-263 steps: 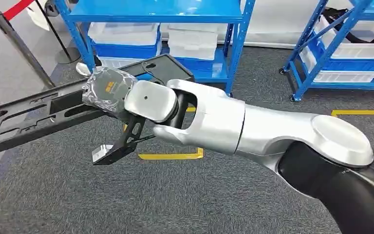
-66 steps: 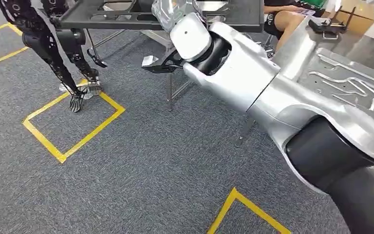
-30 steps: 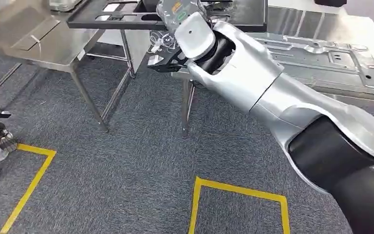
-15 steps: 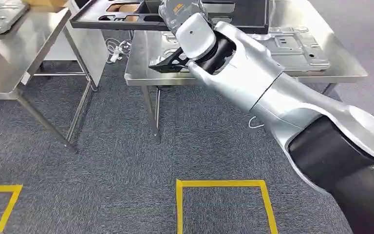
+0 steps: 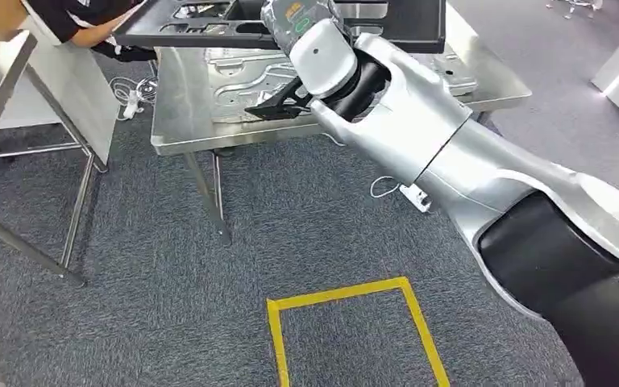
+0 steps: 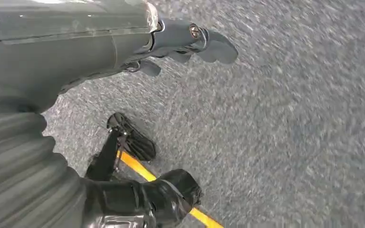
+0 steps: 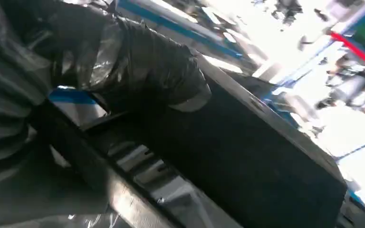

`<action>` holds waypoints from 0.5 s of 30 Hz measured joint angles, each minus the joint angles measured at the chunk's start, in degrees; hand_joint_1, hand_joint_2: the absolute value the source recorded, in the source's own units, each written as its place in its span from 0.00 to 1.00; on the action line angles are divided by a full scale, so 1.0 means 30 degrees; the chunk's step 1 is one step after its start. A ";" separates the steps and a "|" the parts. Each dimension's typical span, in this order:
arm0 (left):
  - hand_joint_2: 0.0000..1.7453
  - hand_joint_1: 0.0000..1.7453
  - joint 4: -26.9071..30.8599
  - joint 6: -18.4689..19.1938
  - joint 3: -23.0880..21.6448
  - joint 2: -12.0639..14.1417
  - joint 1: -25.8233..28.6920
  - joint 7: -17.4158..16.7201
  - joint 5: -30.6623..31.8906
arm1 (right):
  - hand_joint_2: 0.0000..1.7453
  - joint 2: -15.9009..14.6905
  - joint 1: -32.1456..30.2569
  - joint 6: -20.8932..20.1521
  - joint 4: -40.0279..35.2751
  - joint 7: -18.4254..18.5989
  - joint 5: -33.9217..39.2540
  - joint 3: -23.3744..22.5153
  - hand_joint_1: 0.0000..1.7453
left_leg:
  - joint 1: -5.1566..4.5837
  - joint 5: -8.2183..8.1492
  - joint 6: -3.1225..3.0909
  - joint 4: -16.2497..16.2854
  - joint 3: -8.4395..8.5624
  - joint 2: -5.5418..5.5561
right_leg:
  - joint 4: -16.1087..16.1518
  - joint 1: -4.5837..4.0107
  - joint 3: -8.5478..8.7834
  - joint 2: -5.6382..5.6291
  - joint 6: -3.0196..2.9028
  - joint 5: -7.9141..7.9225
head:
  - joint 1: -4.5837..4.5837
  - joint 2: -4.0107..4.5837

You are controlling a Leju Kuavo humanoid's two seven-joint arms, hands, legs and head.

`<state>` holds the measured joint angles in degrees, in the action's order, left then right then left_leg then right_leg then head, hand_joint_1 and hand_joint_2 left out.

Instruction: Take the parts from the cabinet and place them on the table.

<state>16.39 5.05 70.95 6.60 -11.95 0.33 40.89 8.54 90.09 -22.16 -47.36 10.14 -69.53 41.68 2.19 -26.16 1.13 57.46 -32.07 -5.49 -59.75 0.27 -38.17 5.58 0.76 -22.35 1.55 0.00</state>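
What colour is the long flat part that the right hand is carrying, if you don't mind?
The part is black, clearest in the head view, gripped by the right hand.

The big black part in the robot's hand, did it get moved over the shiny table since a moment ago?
Yes. The black part sits over the steel table, held by the right hand, and the whole view shifted, so the camera moved.

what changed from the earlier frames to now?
The robot turned from the blue shelves to a steel table, so the whole scene shifted. The right hand still holds the black part, now hanging over the table's silver panel. Grip unchanged.
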 joint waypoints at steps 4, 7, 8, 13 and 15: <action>1.00 0.00 -0.0007 0.0000 -0.0058 -0.0022 -0.0077 0.0000 -0.0029 | 1.00 0.0073 0.0012 0.0036 -0.0007 -0.0066 0.0000 0.0000 1.00 | -0.0065 -0.0165 0.0461 -0.0209 0.0372 -0.0761 | 0.0011 -0.0009 -0.0048 -0.1011 -0.0520 -0.0008 | -0.0022 0.0000; 1.00 0.00 -0.0007 -0.0029 -0.0211 -0.0051 -0.0110 -0.0044 -0.0161 | 1.00 0.0044 0.0091 0.0029 -0.0044 -0.0299 -0.0087 0.0007 1.00 | 0.0059 -0.1550 0.0539 0.1560 -0.0291 0.1151 | 0.0277 0.0124 0.0159 -0.1400 -0.0986 0.0050 | -0.0037 0.0000; 1.00 0.00 -0.0007 -0.0087 -0.0248 -0.0044 -0.0081 -0.0058 -0.0219 | 1.00 0.0109 0.0073 0.0021 -0.0036 -0.0387 -0.0087 0.0015 1.00 | -0.0015 -0.2315 0.0490 0.3258 -0.1152 0.1554 | 0.0276 0.0069 0.0161 -0.1607 -0.1053 0.0007 | -0.0029 0.0000; 1.00 0.00 -0.0007 -0.0233 -0.0569 -0.0073 -0.0064 -0.0255 -0.0445 | 1.00 0.0190 -0.0190 -0.0001 -0.0007 -0.0707 -0.0036 0.0109 1.00 | -0.0221 -0.0965 -0.0016 0.3997 -0.2372 0.1703 | 0.0149 -0.0349 0.0369 -0.2363 -0.1264 -0.0200 | -0.0029 0.0000; 1.00 0.00 -0.0007 -0.0255 -0.0670 -0.0029 -0.0077 -0.0270 -0.0620 | 1.00 0.0190 -0.0162 0.0007 0.0000 -0.0721 -0.0007 0.0131 1.00 | -0.0398 0.0490 -0.0428 0.0839 -0.1136 0.1829 | 0.0076 -0.0397 0.0528 -0.2507 -0.1247 -0.0370 | -0.0029 0.0000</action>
<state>16.37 4.28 68.94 6.51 -12.18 -0.48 39.04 9.11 89.60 -22.14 -47.36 7.98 -69.55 42.07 0.99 -24.69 -0.15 59.98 -35.48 0.00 -59.52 -0.92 -36.58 -1.94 -2.98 -23.46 1.46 0.00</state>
